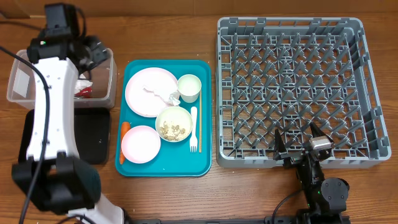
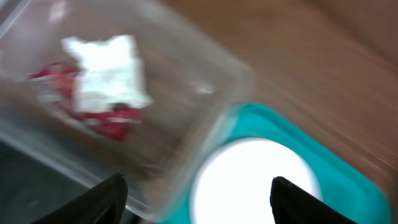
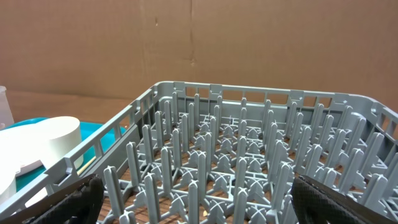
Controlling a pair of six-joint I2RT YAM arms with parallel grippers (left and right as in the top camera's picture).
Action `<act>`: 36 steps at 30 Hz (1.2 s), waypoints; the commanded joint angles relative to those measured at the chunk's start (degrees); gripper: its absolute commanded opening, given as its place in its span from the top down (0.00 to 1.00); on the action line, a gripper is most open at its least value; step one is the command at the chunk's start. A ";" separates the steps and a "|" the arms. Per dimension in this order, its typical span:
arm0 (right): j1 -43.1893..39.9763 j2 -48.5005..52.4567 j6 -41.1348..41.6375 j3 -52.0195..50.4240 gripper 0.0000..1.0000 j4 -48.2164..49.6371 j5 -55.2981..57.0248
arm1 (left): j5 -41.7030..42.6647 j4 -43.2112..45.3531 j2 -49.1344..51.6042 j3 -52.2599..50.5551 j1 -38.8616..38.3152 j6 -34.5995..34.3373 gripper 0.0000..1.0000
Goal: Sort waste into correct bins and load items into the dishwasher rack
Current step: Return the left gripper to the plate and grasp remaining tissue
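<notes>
While the rack (image 1: 221, 93) sits on wooden tabletop (image 1: 186, 199), brown cardboard (image 3: 249, 37) stands behind.

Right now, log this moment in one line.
left gripper: open over clear tub | red wrapper: in tub | right gripper: open at dishwasher rack edge | rack: empty

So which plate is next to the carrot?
The small pink plate, at the teal tray's near-left corner; the carrot lies by its left rim. The large white plate sits farther back.
</notes>
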 commanded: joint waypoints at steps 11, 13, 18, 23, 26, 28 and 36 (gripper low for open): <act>0.28 -0.46 0.13 -0.59 0.00 0.28 -0.07 | 9.49 -9.27 8.57 1.09 -17.55 -1.40 0.34; 0.28 -0.46 0.13 -0.59 0.00 0.28 -0.07 | 9.49 -8.00 11.08 1.09 -17.88 -3.63 0.34; 0.28 -0.46 0.13 -0.59 0.00 0.28 -0.07 | 9.46 -5.42 16.41 1.09 -17.55 -10.21 0.34; 0.28 -0.46 0.13 -0.59 0.00 0.28 -0.07 | 9.49 -3.54 20.59 1.09 -17.42 -15.56 0.29; 0.28 -0.46 0.15 -0.59 0.00 0.28 -0.07 | 9.53 -3.28 22.73 1.09 -17.59 -17.79 0.27; 0.28 -0.46 0.13 -0.59 0.00 0.28 -0.07 | 9.53 -3.21 23.98 1.09 -17.84 -17.79 0.27; 0.28 -0.46 0.13 -0.59 0.00 0.28 -0.07 | 9.27 -3.19 27.26 1.09 -17.75 -17.75 0.28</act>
